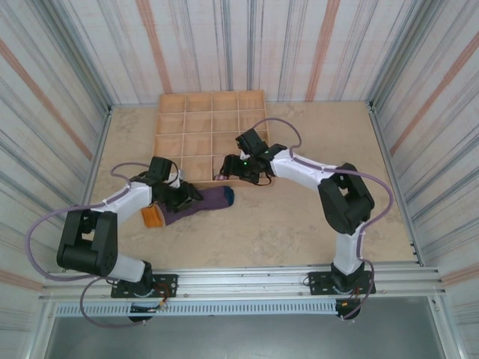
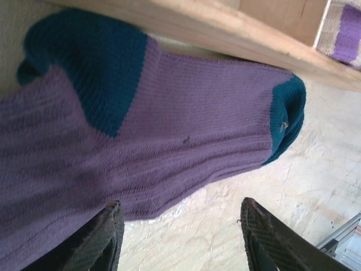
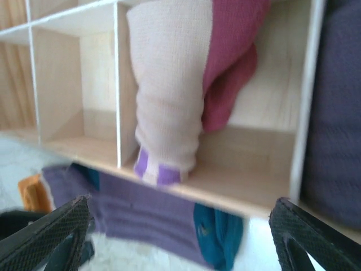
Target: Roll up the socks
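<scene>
Purple knit sock (image 1: 196, 207) lying flat on the tan table (image 1: 299, 224), just in front of the near wall of the wooden tray (image 1: 209, 127) — orange cuff (image 1: 153, 217) at the left end, teal toe (image 1: 227, 197) at the right end, close under the tray wall. Left wrist view: same sock stretched across the frame, teal heel patch (image 2: 96, 73) at upper left, toe at upper right, tray wall just behind.

Left gripper (image 2: 183, 231) low over the sock's near edge, jaws parted to a middling width, nothing clamped between them. One finger (image 2: 107, 237) overlapping the sock's edge, the other over bare table; contact with the knit impossible to tell.

Right gripper (image 3: 180, 237) facing the tray's front row, jaws spread wide and empty. Tan sock (image 3: 169, 90) bunched in the compartment straight ahead — red toe (image 3: 231, 51) folded at its upper right, purple-striped cuff (image 3: 158, 172) hanging down to the compartment's front lip. Dark purple sock (image 3: 338, 113) in the next compartment to the right in that view, blurred, stripes not legible.

Top view: right gripper at the tray's near edge, left gripper beside the purple sock's middle, the two near each other but apart.
</scene>
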You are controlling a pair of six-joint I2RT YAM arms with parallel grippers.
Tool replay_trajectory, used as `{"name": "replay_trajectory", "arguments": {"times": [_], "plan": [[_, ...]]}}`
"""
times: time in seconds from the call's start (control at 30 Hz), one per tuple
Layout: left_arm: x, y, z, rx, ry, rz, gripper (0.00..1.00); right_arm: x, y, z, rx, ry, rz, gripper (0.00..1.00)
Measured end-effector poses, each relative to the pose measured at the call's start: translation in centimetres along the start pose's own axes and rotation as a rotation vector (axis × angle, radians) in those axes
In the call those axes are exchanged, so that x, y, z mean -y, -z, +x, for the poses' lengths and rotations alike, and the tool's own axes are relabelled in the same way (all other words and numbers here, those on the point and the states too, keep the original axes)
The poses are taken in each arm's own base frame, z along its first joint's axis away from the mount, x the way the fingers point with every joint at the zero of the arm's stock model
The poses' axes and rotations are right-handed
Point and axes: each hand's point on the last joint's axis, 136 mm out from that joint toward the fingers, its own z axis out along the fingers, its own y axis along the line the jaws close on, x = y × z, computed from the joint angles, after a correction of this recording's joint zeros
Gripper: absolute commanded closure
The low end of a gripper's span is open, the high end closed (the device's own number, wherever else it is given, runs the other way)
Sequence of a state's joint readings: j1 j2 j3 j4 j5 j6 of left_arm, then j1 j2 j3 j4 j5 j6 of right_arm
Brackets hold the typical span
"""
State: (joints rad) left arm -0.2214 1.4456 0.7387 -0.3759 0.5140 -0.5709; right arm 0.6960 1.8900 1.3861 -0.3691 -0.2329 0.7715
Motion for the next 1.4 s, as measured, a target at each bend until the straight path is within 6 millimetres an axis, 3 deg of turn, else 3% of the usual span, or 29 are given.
{"name": "replay_trajectory", "arguments": {"times": [0.07,0.1,0.13,0.43,0.6,0.73,1.0,1.17,1.4], "plan": [[0.0,0.0,-0.4,0.009,-0.015,-0.011,0.43,0.3,1.3,0.8,0.000,0.010,-0.001,0.13],[-0.1,0.1,-0.6,0.018,-0.025,-0.022,0.43,0.5,1.9,1.2,0.000,0.019,-0.002,0.05],[-0.2,0.2,-0.9,0.027,-0.034,-0.036,0.43,0.8,2.4,1.8,-0.004,0.023,0.002,0.03],[-2.9,0.8,-1.9,0.085,-0.098,-0.216,0.41,5.7,5.7,6.8,-0.030,0.031,0.069,0.02],[-3.3,-0.9,-1.1,0.036,-0.113,-0.247,0.41,8.1,6.7,7.9,-0.024,0.001,0.095,0.02],[-0.5,-2.7,-0.3,0.029,-0.157,-0.183,0.42,9.6,7.4,8.5,-0.008,-0.015,0.117,0.04],[7.5,-7.6,3.7,-0.028,-0.167,0.008,0.42,14.2,7.8,11.1,0.006,-0.070,0.199,0.09],[11.9,-10.2,6.2,-0.066,-0.136,0.088,0.42,16.6,9.3,10.8,0.083,-0.135,0.258,0.15],[17.7,-13.5,7.9,-0.121,-0.119,0.139,0.41,15.1,14.4,9.1,0.304,-0.148,0.194,0.10]]}}
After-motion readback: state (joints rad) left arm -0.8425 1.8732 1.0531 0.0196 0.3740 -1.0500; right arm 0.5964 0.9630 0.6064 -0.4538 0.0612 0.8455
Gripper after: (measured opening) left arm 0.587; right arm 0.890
